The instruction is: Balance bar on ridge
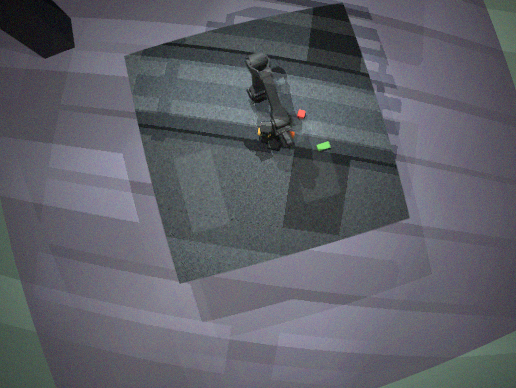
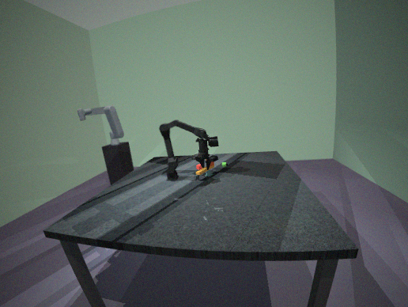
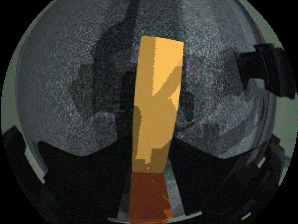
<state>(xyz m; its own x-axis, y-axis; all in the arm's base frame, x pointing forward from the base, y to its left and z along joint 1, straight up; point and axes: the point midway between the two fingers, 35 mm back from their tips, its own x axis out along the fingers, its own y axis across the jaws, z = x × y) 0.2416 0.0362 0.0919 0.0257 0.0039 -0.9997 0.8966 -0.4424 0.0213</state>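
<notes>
One black six-joint arm (image 2: pixel 186 127), mounted on a dark speckled table (image 2: pixel 245 221), reaches forward and bends down at the wrist, with its gripper (image 2: pixel 205 165) pointing at the table surface. One bar (image 3: pixel 156 106), yellow-orange along most of its length and darker orange-red at one end, is clamped between the gripper's fingers; in the wrist view it runs from 12 o'clock to 6 o'clock through the centre, tilted slightly toward 1 o'clock at the far end, with the darker end nearest the camera. In the exterior view the bar (image 2: pixel 202 171) shows as a small yellow strip directly below the gripper, low over the table; whether it touches the surface cannot be told. In the top view only the ends of the bar (image 1: pixel 259 131) show to either side of the gripper (image 1: pixel 274 138). The ridge cannot be made out with certainty in any view. One small red block (image 1: pixel 301 114) lies on the table at about 2 o'clock from the gripper, near it. One small green block (image 1: pixel 323 146) lies at about 4 o'clock from the gripper, farther out, well apart from the red block. One grey arm (image 2: pixel 103 115) on a dark pedestal (image 2: pixel 117 160) stands off the table at its far left, before green walls (image 2: pixel 221 71) and above a purple floor (image 2: pixel 375 221).
</notes>
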